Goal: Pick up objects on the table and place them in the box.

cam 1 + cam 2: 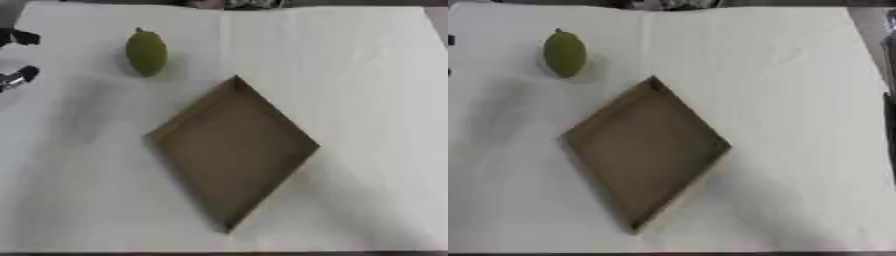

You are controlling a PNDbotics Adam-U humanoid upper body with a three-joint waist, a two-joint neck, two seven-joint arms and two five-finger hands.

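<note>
Fruit (146, 52), green and oval with a small stem, lies on the white-covered desk (367, 75) near its far left corner, well apart from the box (232, 150); the brown cardboard box sits mid-desk, turned cornerwise, and looks empty; nothing has gone in yet, so the whole pick and place is left, I judge; the left hand (17, 77) shows only as dark parts at the left edge, and whether its fingers are open I cannot tell; the right hand shows only partly at the right edge.
</note>
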